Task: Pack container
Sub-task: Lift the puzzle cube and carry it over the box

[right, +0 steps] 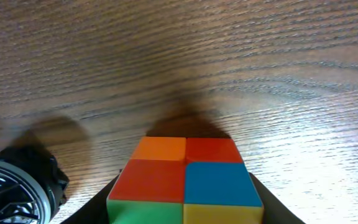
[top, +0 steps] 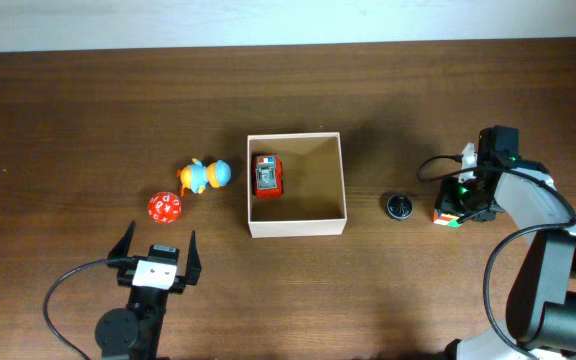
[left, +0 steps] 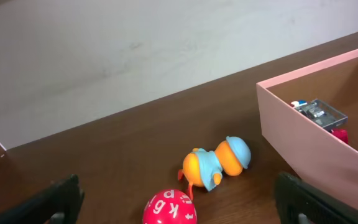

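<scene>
The container (top: 296, 229) is a shallow white-walled box mid-table, its wall showing pink in the left wrist view (left: 309, 134). A red toy car (top: 267, 175) lies inside it at the left (left: 321, 115). A multicoloured cube (top: 448, 216) sits on the table at the right. My right gripper (top: 458, 205) is shut on it, and in the right wrist view its black fingers press both sides of the cube (right: 185, 177) around the gripper's centre (right: 185, 214). My left gripper (top: 158, 245) stands open near the front edge. A red lettered ball (left: 169, 208) lies just beyond its wide-apart fingers (left: 179, 198).
An orange and blue duck toy (top: 204, 175) lies left of the box, just beyond the red ball (top: 165, 207), and shows on its side in the left wrist view (left: 217, 162). A small black round object (top: 398, 207) rests between box and cube (right: 17, 190).
</scene>
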Available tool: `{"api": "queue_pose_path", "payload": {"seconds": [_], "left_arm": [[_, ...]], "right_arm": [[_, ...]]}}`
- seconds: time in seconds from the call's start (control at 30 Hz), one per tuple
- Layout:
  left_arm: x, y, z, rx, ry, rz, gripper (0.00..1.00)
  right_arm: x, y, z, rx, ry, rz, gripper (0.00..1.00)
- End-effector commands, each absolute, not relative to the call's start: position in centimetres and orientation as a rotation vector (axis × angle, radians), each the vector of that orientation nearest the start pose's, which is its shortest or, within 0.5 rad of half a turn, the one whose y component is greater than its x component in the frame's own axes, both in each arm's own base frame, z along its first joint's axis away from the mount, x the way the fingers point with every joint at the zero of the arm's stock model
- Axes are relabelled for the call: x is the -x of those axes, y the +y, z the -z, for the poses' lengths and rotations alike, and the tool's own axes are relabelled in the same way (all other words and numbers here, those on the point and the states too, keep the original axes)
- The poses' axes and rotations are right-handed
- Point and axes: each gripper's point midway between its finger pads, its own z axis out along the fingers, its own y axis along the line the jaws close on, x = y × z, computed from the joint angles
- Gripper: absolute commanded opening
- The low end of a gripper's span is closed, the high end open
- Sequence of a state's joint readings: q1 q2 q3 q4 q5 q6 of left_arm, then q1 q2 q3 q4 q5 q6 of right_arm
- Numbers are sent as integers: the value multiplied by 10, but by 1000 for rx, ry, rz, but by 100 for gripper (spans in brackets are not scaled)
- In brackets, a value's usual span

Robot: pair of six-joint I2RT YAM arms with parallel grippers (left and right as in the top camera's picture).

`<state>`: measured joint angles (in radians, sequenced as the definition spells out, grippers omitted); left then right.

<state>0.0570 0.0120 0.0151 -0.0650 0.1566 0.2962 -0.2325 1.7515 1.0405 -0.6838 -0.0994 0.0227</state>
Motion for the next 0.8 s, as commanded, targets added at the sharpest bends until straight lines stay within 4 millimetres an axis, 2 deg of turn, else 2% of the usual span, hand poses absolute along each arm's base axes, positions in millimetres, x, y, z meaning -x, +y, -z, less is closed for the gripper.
{"api": "queue_pose_path", "payload": {"seconds": [0.0,0.2,0.37,0.5,0.6,0.77], "left_arm": [[-245,-13,-160,-324,1603,-152,99],[-245,-13,-160,-324,1603,-152,99],[-245,-13,-160,-324,1603,-151,99],[-245,-13,-160,-324,1603,-152,99],[-245,-13,-160,-324,1603,-152,99],[-245,-13,-160,-324,1603,-152,99]], "right_arm": [[-339,-58,-23,-360,2910,-166,46],[-361,-48,-48,-333,2851,-279,46],[-389,-38,-92,-289,2763,-402,46],[-413,-18,-145,-184,2645,-585,46],[-427,3,-194,-98,2522,-756,46],[-434,41,-274,93,2271,-1086,46]]}}
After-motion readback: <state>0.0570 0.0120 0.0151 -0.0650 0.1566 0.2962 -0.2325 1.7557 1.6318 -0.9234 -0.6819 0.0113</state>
